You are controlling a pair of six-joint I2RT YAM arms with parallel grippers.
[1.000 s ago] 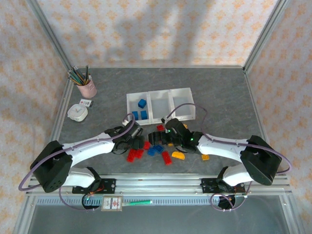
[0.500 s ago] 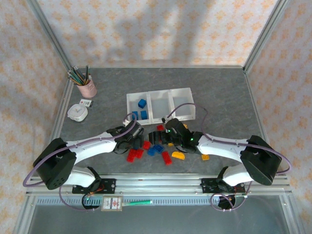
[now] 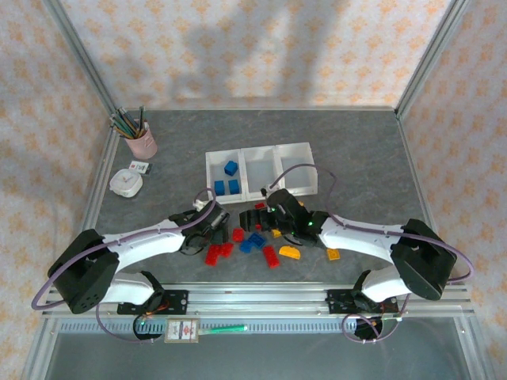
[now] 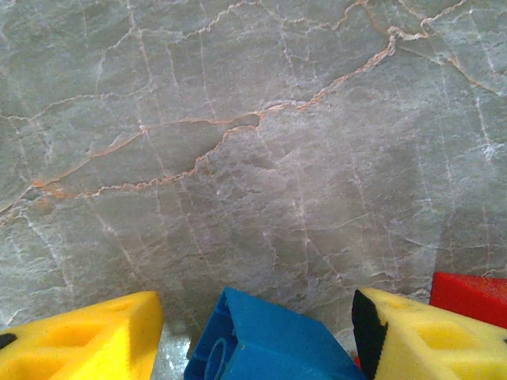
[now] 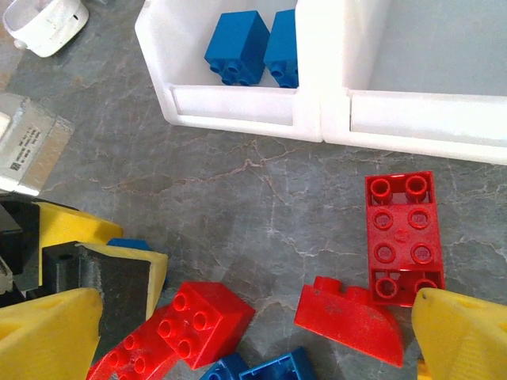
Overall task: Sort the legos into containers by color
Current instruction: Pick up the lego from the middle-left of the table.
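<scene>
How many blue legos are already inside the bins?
3, all in the leftmost bin: one blue lego toward its far side, two side by side near its front wall. Seen from above, none looks hidden.

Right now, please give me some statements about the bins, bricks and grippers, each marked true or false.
1. The left bin holds blue bricks. True.
2. The middle bin is full. False: it is empty.
3. The left gripper has a blue brick between its fingers. True.
4. The right gripper is shut. False: it is open above red bricks.
5. The pink cup lies tipped over. False: it stands upright.
</scene>
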